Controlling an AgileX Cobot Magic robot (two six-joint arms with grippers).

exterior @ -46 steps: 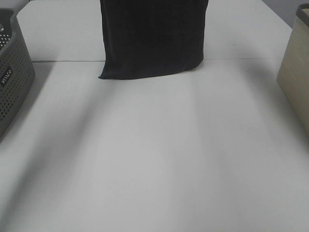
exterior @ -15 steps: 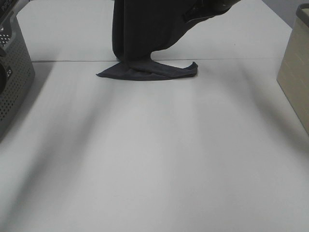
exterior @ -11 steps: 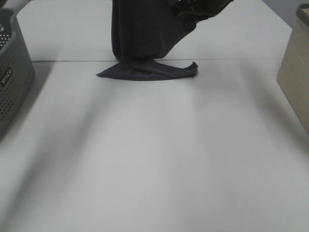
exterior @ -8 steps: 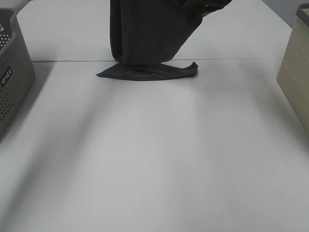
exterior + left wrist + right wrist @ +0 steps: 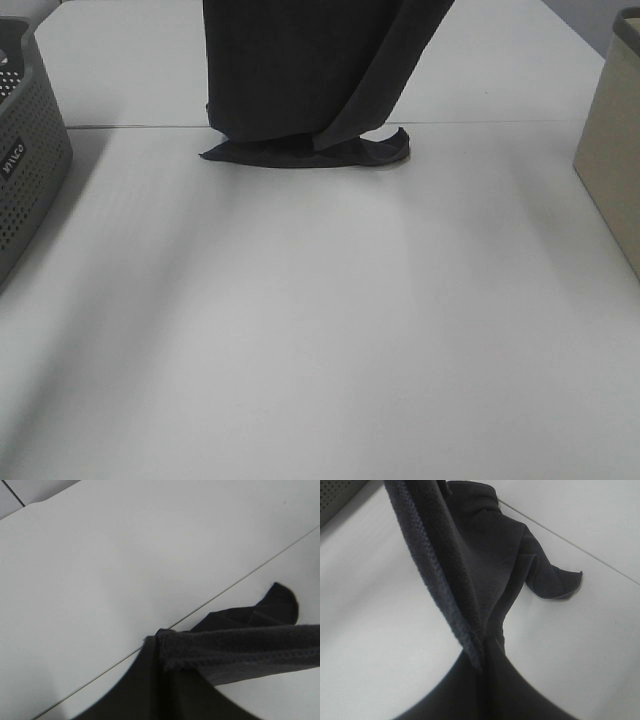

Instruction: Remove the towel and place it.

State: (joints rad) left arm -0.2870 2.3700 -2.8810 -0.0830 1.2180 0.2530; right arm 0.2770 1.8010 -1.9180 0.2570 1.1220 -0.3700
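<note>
The dark charcoal towel hangs down from beyond the top edge of the exterior high view. Its lower end lies folded on the white table at the far middle, with the right corner curled up. Neither gripper shows in that view. In the left wrist view the hemmed edge of the towel runs into a tight pinch close to the camera. The right wrist view shows the towel gathering to a pinch the same way. The cloth hides the fingers of both grippers, and both are shut on the towel.
A grey perforated basket stands at the left edge of the table. A beige box stands at the right edge. A seam crosses the table just behind the towel's lower end.
The hanging towel has spread wider, its left side moving left. Both grippers are still outside the exterior high view. The towel's lower end stays on the table.
</note>
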